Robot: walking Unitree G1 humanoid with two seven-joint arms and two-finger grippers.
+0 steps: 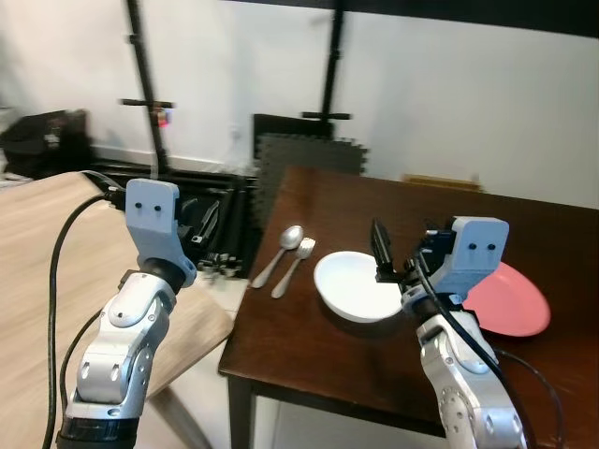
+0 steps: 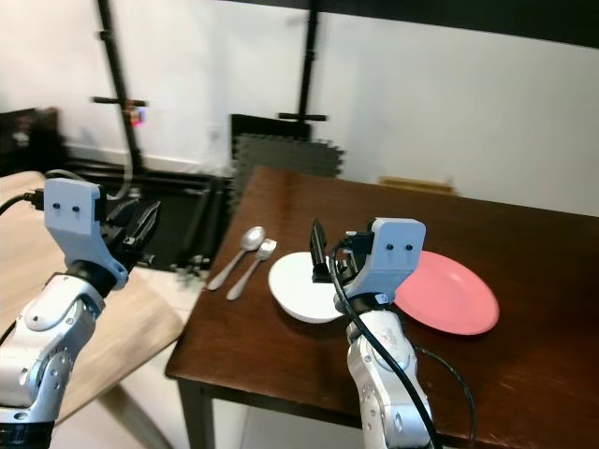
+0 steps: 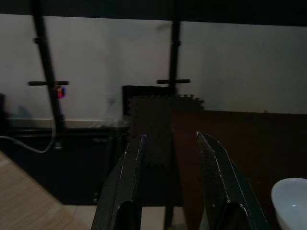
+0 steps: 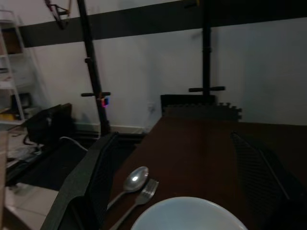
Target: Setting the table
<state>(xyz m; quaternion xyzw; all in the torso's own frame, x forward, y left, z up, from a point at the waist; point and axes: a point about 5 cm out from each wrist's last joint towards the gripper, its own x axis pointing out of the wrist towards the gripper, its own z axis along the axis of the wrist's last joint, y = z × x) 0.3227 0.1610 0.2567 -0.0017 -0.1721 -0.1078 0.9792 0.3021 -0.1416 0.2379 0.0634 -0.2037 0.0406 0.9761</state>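
Note:
On the dark brown table [image 1: 374,201] a white bowl [image 1: 360,285] sits near the front edge, with a pink plate [image 1: 510,299] a little apart from it on the right. A spoon [image 1: 281,251] and a fork [image 1: 295,265] lie side by side to the bowl's left. My right gripper [image 1: 398,245] hovers open just above the bowl, nothing between its fingers [image 4: 100,177]. My left gripper [image 2: 140,223] is held up open and empty off the table's left edge, its fingers [image 3: 129,172] pointing toward the wall.
A light wooden table [image 1: 37,243] stands to the left, a narrow gap of floor between it and the dark table. Black stands [image 1: 142,103], cables and foam mats [image 1: 309,154] crowd the wall behind. A black bag [image 1: 42,140] sits at far left.

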